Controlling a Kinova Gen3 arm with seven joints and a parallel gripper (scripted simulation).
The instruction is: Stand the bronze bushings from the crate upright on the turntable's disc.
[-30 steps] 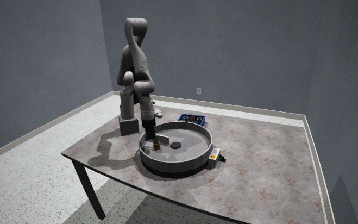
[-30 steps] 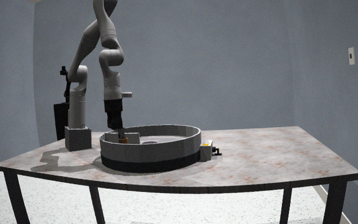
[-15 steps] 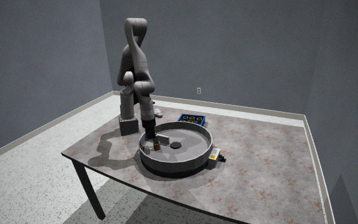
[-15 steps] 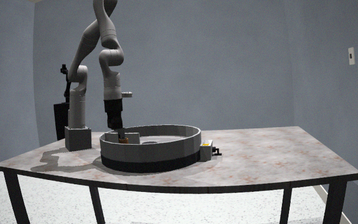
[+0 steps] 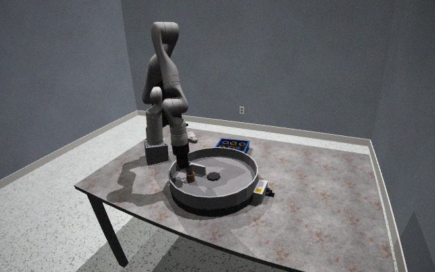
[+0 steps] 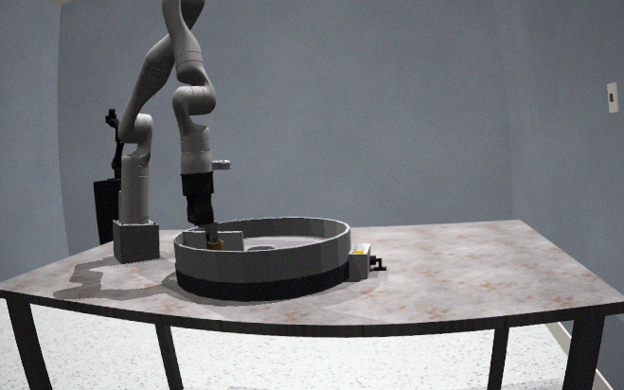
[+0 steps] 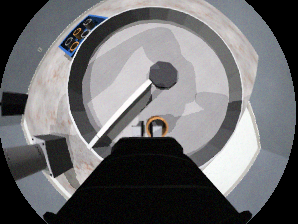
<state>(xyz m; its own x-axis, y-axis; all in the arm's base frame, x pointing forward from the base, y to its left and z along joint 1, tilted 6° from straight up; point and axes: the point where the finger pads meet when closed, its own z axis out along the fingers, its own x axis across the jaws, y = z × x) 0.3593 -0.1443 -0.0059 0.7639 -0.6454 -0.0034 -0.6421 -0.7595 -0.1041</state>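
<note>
A bronze bushing point(image 5: 192, 177) point(image 6: 219, 245) point(image 7: 166, 126) is upright at the disc point(image 5: 226, 187) point(image 7: 210, 117), between divider and outer wall. My gripper point(image 5: 189, 171) point(image 6: 212, 237) point(image 7: 146, 126) is slightly open, pointing down, with one finger inside the bushing's bore and the other outside its wall; a gap shows beside the wall. The bushing's foot is hidden in the exterior view. The blue crate point(image 5: 235, 140) point(image 7: 98, 19) holds two bronze bushings, one at its middle point(image 5: 233, 143) and one at an edge point(image 7: 74, 46), and three steel bushings, one at a corner point(image 5: 242, 144).
The dark hub point(image 5: 213, 175) point(image 7: 163, 75) is at the disc's centre. A straight divider point(image 5: 198, 169) point(image 6: 233, 240) point(image 7: 120, 114) runs from near the hub to the raised outer wall point(image 5: 212, 201) point(image 6: 265, 266), close beside the gripper. A control box point(image 5: 260, 191) point(image 6: 359, 263) sits at the turntable's right.
</note>
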